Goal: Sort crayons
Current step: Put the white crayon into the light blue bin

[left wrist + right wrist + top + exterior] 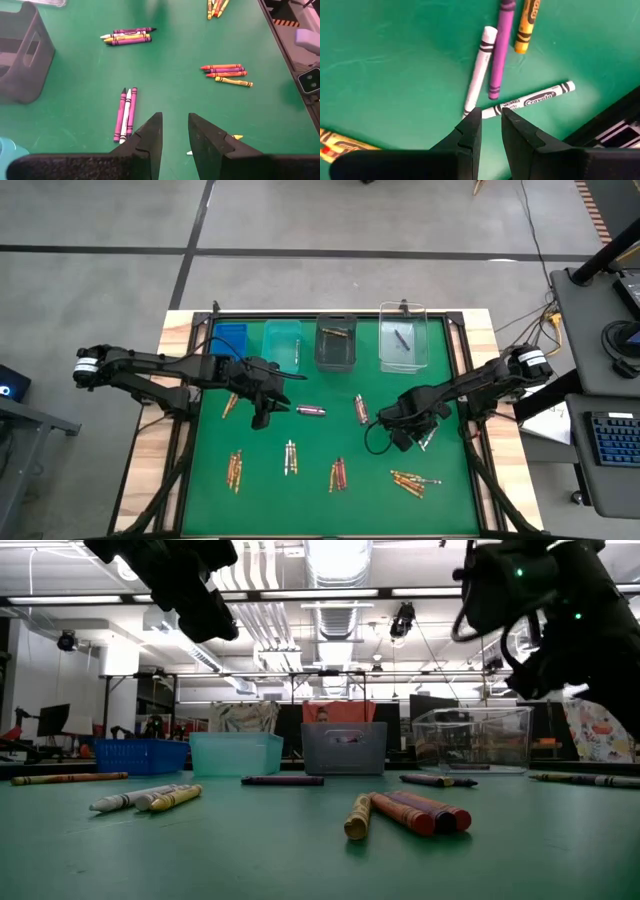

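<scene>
The crayons lie scattered in small clusters over the green table (200,480): one cluster near the front left (235,470), one at front centre (291,457), one beside it (338,474), a gold-orange group at front right (413,481), and a few under the right arm; single crayons already rest in the grey bin (336,342) and the clear bin (403,338), while the blue bin (229,336) and the teal bin (282,341) stand alongside at the rear edge. Each crayon is judged to be light, stiff and brittle — a thin paper-wrapped wax stick that rolls readily and may snap under excess squeeze. Recommended grasp point: mid-length, on the paper wrap, jaws across the stick's axis, with the neighbouring sticks kept clear of the fingers. The right gripper (491,120) is low over the mat on the table's right side, its fingers narrowly parted and grasping nothing; the fingertips stand just at a white crayon (530,99) that lies beside a second white crayon (480,67), a purple crayon (500,47) and a gold-orange crayon (526,25). The right arm reaches in from the right edge with the wrist pitched steeply down. The left gripper (175,127) hangs above the table's centre-left, fingers also a narrow gap apart and empty — its arm extends nearly level from the left edge, angled down toward a purple-white-purple trio (126,112).
</scene>
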You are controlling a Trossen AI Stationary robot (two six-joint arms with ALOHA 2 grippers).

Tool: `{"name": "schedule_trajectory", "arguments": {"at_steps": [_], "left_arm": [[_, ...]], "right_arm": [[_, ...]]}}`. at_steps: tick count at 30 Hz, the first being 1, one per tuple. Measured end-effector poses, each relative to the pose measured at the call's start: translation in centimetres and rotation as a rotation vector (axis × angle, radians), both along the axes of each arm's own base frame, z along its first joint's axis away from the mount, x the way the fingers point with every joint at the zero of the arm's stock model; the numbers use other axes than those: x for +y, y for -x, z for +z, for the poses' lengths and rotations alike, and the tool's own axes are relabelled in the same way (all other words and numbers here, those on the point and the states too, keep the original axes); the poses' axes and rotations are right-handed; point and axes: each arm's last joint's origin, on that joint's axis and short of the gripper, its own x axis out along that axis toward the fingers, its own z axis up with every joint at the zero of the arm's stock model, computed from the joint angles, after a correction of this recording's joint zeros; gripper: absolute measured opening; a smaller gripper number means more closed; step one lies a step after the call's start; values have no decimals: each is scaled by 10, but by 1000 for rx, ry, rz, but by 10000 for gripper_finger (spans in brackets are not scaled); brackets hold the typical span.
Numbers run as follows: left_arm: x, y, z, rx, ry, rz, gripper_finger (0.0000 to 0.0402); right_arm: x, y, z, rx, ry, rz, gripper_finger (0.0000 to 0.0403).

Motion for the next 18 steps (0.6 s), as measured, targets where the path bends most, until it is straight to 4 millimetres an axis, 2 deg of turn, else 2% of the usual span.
{"name": "schedule_trajectory", "arguments": {"at_steps": [10,18], "left_arm": [[0,0,0,-7,-4,-4,75],[1,-1,1,-14,-35,12,75]], "right_arm": [[3,-8,-3,-91,-16,-27,63],[9,-3,-10,-45,8,-60,63]]}}
